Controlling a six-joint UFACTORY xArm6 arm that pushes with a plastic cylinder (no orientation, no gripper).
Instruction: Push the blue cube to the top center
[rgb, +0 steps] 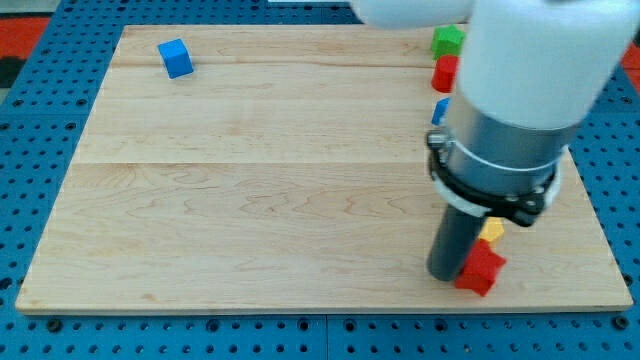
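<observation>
Board: pale wooden table top (300, 170) on a blue pegboard (40, 60).
Blue cube: blue cube (175, 58) near the top-left corner.
Top-right edge: green block (447, 40), red block (444, 73) just below it, blue block (440, 110) partly hidden by the arm (520, 100).
Bottom-right: my tip (446, 276) touching a red block (481, 269); yellow block (491, 231) just above.

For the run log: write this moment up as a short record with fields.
target: blue cube, near the board's top left
my tip: low on the view's right, far from that cube
beside tip: red block against its right, yellow block just above
top right: green block, red block, blue block partly hidden by the arm
surface: wooden board
</observation>
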